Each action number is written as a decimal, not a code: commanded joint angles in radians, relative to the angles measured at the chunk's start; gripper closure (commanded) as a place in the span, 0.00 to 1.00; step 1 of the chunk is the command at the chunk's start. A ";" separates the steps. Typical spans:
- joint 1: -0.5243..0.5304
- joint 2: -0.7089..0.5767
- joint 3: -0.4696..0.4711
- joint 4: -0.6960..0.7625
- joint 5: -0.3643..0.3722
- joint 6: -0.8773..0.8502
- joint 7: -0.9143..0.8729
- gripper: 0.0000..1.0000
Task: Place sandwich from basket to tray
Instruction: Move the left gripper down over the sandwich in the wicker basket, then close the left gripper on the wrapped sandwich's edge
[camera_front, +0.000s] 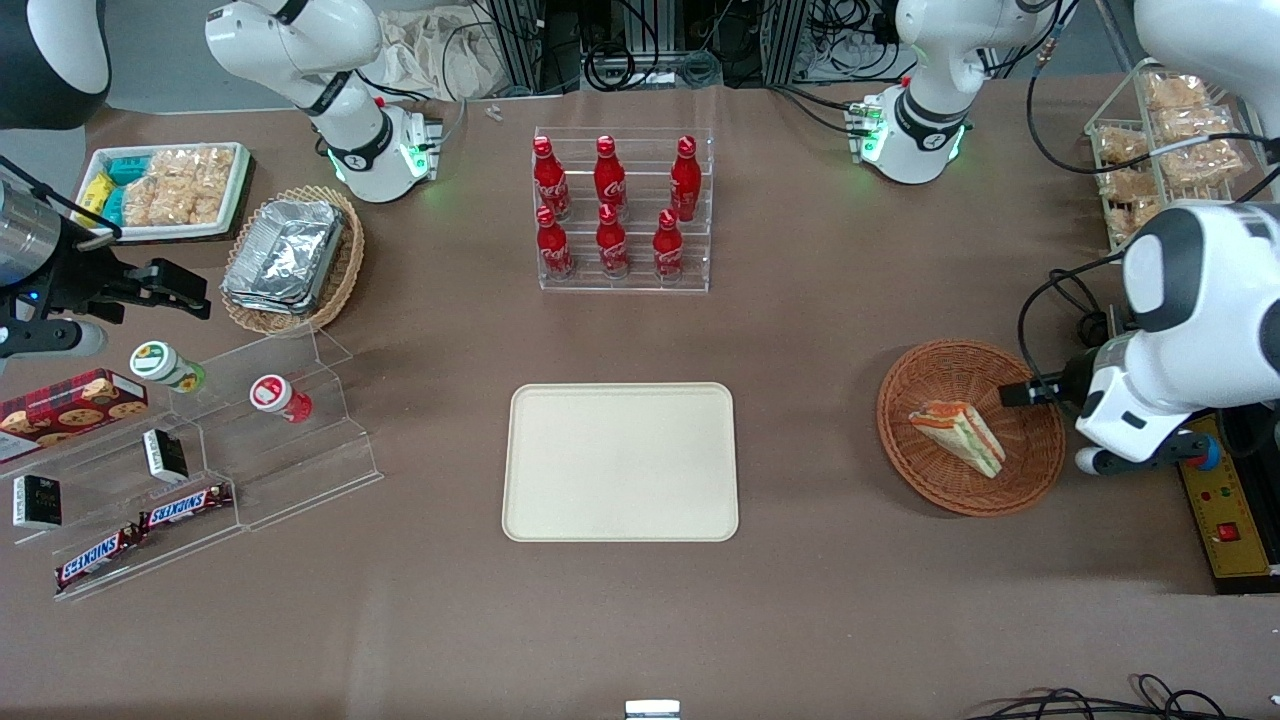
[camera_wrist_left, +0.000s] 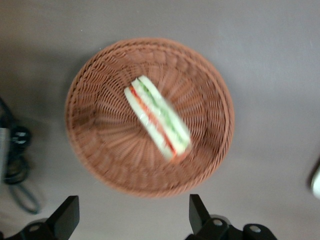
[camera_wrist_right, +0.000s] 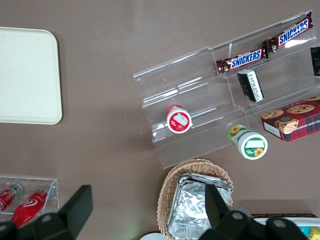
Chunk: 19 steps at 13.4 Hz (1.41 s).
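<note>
Even light (sandwich (camera_wrist_left: 159, 119) motion-blurred)

Six red Coca-Cola bottles (camera_front: 612, 207) upright in a clear tiered rack (camera_front: 624, 212). Tan wicker basket (camera_front: 347, 271) holds stacked foil containers (camera_front: 284, 254). White tray of snack packets (camera_front: 167, 188) nearby. Acrylic step display (camera_front: 200, 462) carries two Snickers bars (camera_front: 143, 532), a cookie box (camera_front: 70, 404), a red-lidded cup (camera_front: 278, 397) and a green-lidded cup (camera_front: 166, 365).

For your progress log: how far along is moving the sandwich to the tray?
Nothing is done yet: the sandwich lies in the basket, and the tray is bare. In hand: the gripper hovers open above the basket's edge, holding nothing. Left: grasp, carry, place.
</note>
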<state>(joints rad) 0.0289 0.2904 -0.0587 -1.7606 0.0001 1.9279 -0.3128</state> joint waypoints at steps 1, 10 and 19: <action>-0.004 -0.030 -0.009 -0.140 -0.012 0.194 -0.214 0.01; 0.008 0.070 -0.007 -0.287 -0.009 0.497 -0.434 0.02; 0.008 0.111 -0.007 -0.293 -0.006 0.562 -0.508 0.25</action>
<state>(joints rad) 0.0355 0.4050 -0.0645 -2.0560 -0.0013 2.4767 -0.7800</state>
